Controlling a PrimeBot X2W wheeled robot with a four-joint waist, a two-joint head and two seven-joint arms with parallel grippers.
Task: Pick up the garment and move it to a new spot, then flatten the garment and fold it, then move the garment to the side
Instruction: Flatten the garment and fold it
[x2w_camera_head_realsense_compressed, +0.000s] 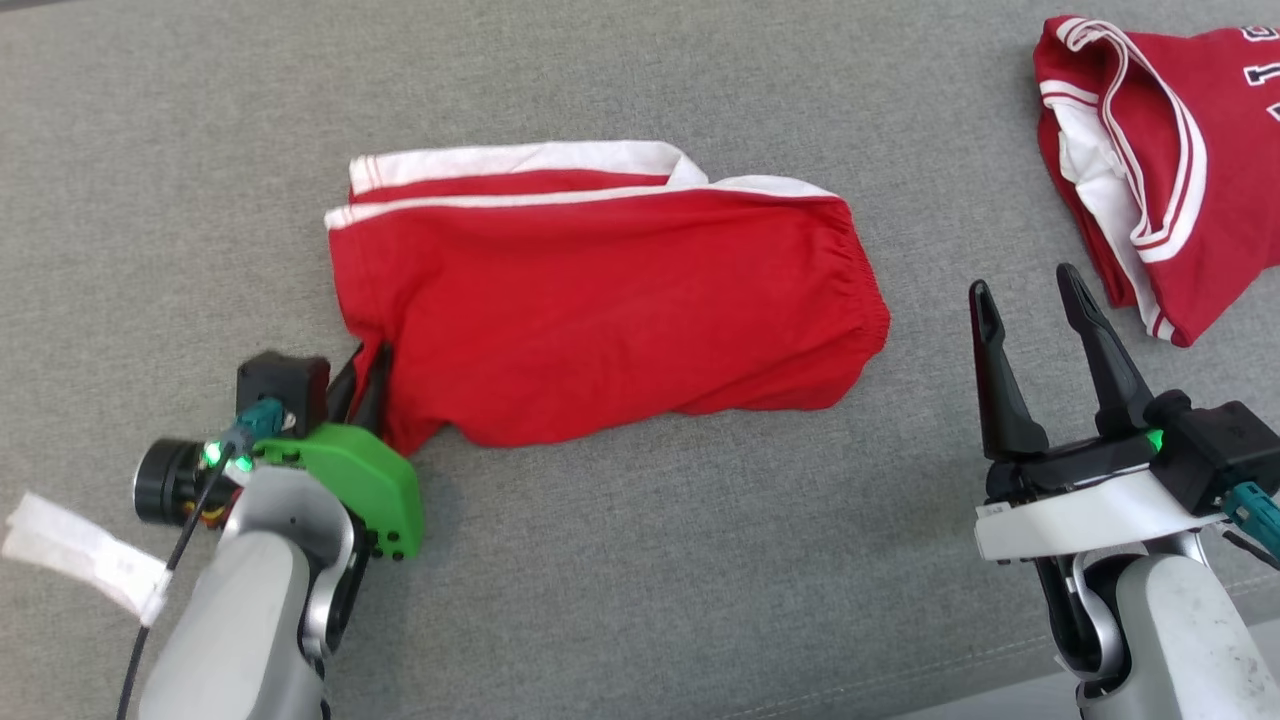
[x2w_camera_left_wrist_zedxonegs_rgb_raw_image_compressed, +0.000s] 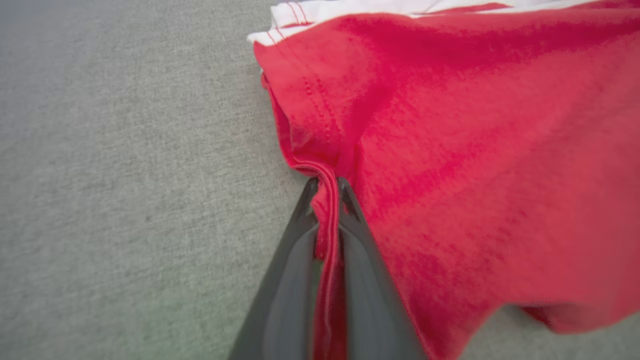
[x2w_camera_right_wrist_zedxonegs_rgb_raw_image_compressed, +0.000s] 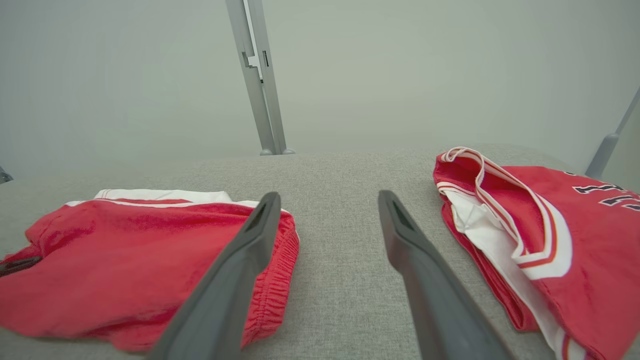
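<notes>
The garment (x2w_camera_head_realsense_compressed: 600, 300), red shorts with white side stripes, lies folded in the middle of the grey surface, with its elastic waistband to the right. My left gripper (x2w_camera_head_realsense_compressed: 365, 375) is at the garment's lower left corner. In the left wrist view, the left gripper (x2w_camera_left_wrist_zedxonegs_rgb_raw_image_compressed: 327, 182) is shut on a red hem of the garment (x2w_camera_left_wrist_zedxonegs_rgb_raw_image_compressed: 475, 150), with cloth pinched between both fingers. My right gripper (x2w_camera_head_realsense_compressed: 1027, 285) stands open at the lower right, clear of the shorts and holding nothing. The right wrist view shows the right gripper (x2w_camera_right_wrist_zedxonegs_rgb_raw_image_compressed: 328, 196) open above bare surface, the garment (x2w_camera_right_wrist_zedxonegs_rgb_raw_image_compressed: 125, 250) to its left.
A second red piece, a jersey (x2w_camera_head_realsense_compressed: 1180, 160) with white trim and dark lettering, lies crumpled at the far right, also seen as the jersey (x2w_camera_right_wrist_zedxonegs_rgb_raw_image_compressed: 550, 240). The grey fabric surface (x2w_camera_head_realsense_compressed: 640, 560) ends in a front edge at the lower right. A metal post (x2w_camera_right_wrist_zedxonegs_rgb_raw_image_compressed: 257, 75) rises behind it.
</notes>
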